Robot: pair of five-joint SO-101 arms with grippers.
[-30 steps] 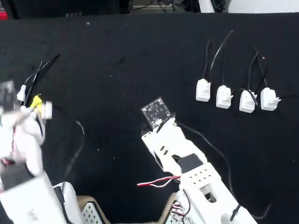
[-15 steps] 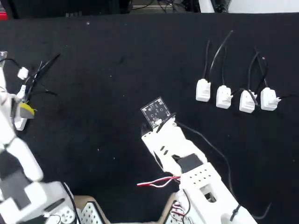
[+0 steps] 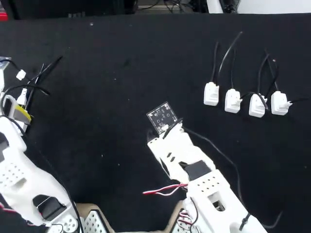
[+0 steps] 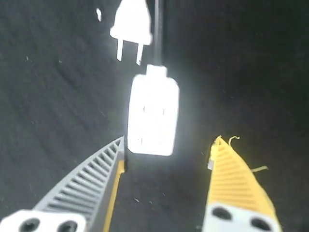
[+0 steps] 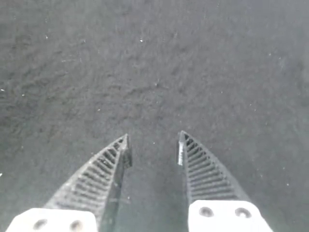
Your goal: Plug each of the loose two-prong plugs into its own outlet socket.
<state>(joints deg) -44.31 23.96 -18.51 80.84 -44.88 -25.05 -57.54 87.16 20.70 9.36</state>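
Left wrist view gives the close detail: the left gripper (image 4: 169,140) has its fingers spread wide, one grey and one yellow, on either side of the near end of a white outlet socket (image 4: 152,116) without clamping it. The socket is an oblong block lying flat on the black table (image 4: 58,96), with its long axis running near to far. A black cord (image 4: 158,29) leaves its far end. Just beyond that end lies the loose plug (image 4: 131,23). Its two prongs point back toward the near side, at the socket's cord end, close to it but with a gap. The plug's long axis runs roughly in line with the socket's.

High view places all this at the far-left edge of the table. There the plug (image 3: 21,74) is a small white spot among black cords, farther away than the yellow-tipped left gripper (image 3: 18,114), and its prongs are too small to make out. This view also shows a row of four white blocks (image 3: 233,100) at the right, each with a black cord running toward the far side.

Right wrist view shows the right gripper (image 5: 154,137) with its fingers apart over bare black cloth. In the high view that arm sits near the table's middle, well apart from the row and from the plug.
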